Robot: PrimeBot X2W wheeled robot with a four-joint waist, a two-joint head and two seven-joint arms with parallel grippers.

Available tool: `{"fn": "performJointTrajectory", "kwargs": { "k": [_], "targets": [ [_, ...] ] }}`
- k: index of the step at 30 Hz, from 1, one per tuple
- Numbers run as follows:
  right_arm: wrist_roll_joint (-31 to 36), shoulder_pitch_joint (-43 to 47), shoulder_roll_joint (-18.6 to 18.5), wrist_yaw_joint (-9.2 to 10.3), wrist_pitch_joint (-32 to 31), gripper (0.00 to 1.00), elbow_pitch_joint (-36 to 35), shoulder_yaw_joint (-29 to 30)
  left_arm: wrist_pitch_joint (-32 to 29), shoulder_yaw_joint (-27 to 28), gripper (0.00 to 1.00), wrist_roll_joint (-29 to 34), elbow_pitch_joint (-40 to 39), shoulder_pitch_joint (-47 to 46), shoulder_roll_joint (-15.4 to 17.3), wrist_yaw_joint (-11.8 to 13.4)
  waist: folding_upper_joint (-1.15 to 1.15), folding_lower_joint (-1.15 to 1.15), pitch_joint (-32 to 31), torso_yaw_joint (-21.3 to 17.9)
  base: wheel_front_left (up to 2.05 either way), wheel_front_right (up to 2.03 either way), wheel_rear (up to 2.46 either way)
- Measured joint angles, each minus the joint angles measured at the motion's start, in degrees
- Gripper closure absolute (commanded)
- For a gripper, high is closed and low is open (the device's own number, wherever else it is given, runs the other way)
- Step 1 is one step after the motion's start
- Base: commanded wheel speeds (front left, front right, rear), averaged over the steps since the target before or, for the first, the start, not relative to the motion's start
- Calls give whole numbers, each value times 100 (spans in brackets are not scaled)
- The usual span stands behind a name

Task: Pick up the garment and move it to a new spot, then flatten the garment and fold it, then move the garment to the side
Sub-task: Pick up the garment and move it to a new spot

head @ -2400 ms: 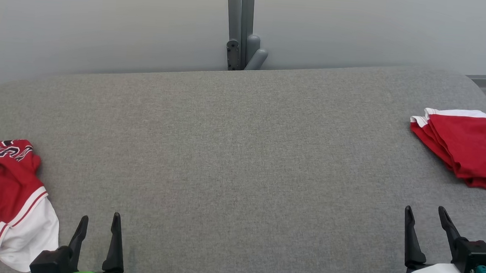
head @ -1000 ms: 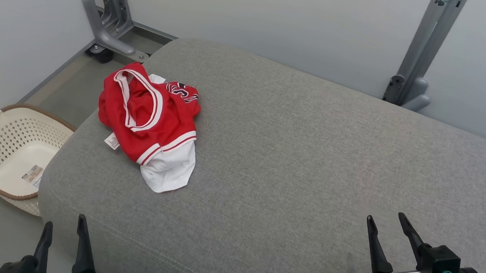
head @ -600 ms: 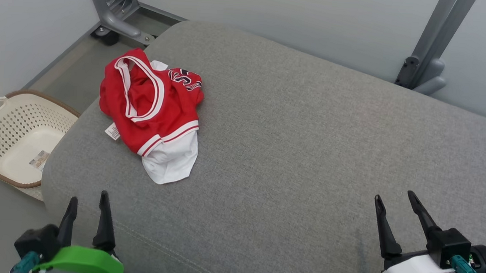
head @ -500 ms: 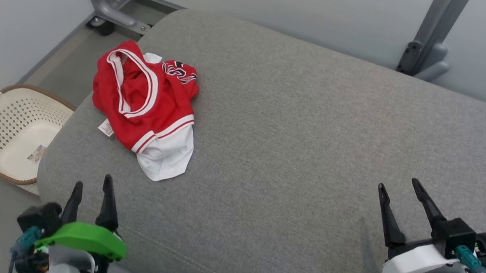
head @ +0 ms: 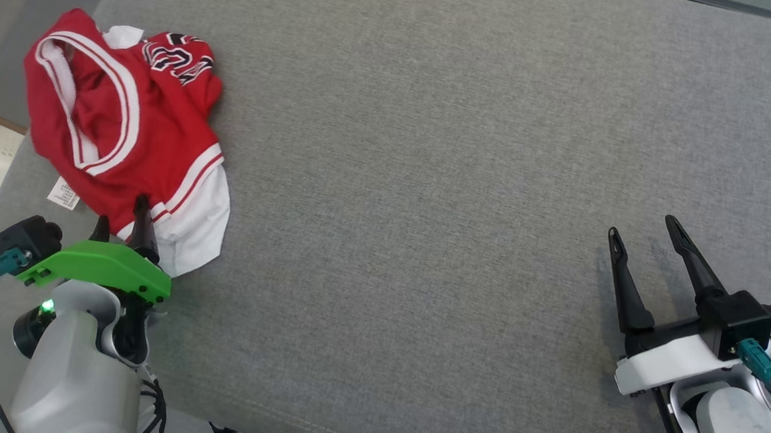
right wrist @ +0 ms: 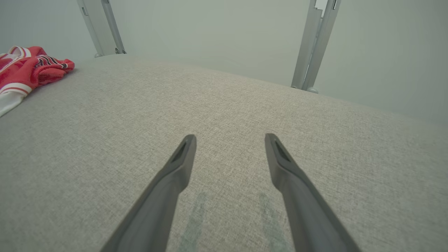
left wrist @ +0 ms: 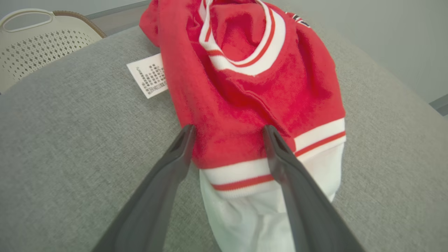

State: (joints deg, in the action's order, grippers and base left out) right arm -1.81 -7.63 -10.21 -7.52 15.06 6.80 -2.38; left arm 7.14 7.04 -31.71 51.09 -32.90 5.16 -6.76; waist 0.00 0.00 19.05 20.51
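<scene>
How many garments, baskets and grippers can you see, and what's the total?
Garment: 1
Basket: 1
Grippers: 2, the left gripper and the right gripper
Total: 4

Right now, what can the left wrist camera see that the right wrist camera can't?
Of these two, the left wrist view has the white care label, the cream basket beyond the grey cushion, and the left gripper, jaws open over the garment's near end. The right wrist view has two grey metal posts and the right gripper, jaws open above bare cushion. Both share the red-and-white garment and the grey cushion.
</scene>
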Motion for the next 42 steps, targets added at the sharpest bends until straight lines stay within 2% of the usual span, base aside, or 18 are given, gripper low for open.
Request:
{"fn": "performJointTrajectory", "kwargs": {
  "k": [1, 2, 3, 4, 5, 6, 9, 13, 20, 24, 28, 36, 37, 42],
  "targets": [
    [0, 0, 0, 0, 0, 0, 0, 0, 0, 0, 0, 0, 0, 0, 0, 0, 0, 0, 0, 0, 0, 0, 0],
    [-3, -14, 0, 0, 0, 0, 3, -11, -1, 19, 13, -32, 167, -69, 33, -4, 0, 0, 57, -70, 0, 0, 0],
    [-9, -30, 1, 0, 0, 0, 9, -13, 1, 9, 36, -48, 314, -119, 83, -12, 0, 0, 108, -144, 0, 0, 0],
    [-10, -47, 3, 0, 0, 0, 16, -15, 20, 8, 53, -55, 448, -155, 126, -23, 0, 0, 154, -213, 0, 0, 0],
    [-13, -80, 8, 0, 0, 0, 29, -14, 60, 9, 65, -71, 561, -190, 170, -25, 0, 0, 196, -280, 0, 0, 0],
    [-18, -101, 18, 0, 0, 0, 30, 0, 93, -5, 100, -101, 653, -226, 204, -30, 0, 0, 232, -346, 0, 0, 0],
    [-21, -106, 60, 0, 0, 0, 57, 24, 212, -97, 100, -174, 755, -293, 315, -37, 0, 0, 300, -515, 0, 0, 0],
    [-38, -91, 152, 0, 0, 0, 104, 46, 304, -472, 100, -334, 488, -289, 396, -55, 0, 0, 269, -644, 0, 0, 0],
    [-102, -86, 350, -1, 0, 0, 146, 79, 146, -1308, 100, -491, -905, -285, 907, -63, 0, 0, -33, -722, 0, 0, 0],
    [-152, -89, 493, -1, 0, 0, 175, 38, -334, -1589, 100, -597, -2047, -320, 1192, -63, 0, 0, -189, -865, 0, 0, 0],
    [-215, -92, 625, -1, 0, 0, 190, 20, -1032, -1809, 100, -716, -3305, -463, 1236, -45, 0, 0, -288, -1119, 0, 0, 0],
    [-400, -53, 726, 0, 0, 0, 243, 134, -2559, -2406, 100, -967, -5333, -761, 1007, 256, 0, 0, -448, -1780, 0, 0, 0],
    [-532, -28, 728, 0, 0, 0, 240, 131, -2914, -2550, 100, -1146, -5640, -823, 914, 339, 0, 0, -484, -1962, 0, 0, 0],
    [-787, -14, 734, 0, 0, 0, 235, 114, -3481, -2996, 100, -1206, -5831, -944, 684, 504, 0, 0, -550, -2427, 0, 0, 0]
  ]
}}
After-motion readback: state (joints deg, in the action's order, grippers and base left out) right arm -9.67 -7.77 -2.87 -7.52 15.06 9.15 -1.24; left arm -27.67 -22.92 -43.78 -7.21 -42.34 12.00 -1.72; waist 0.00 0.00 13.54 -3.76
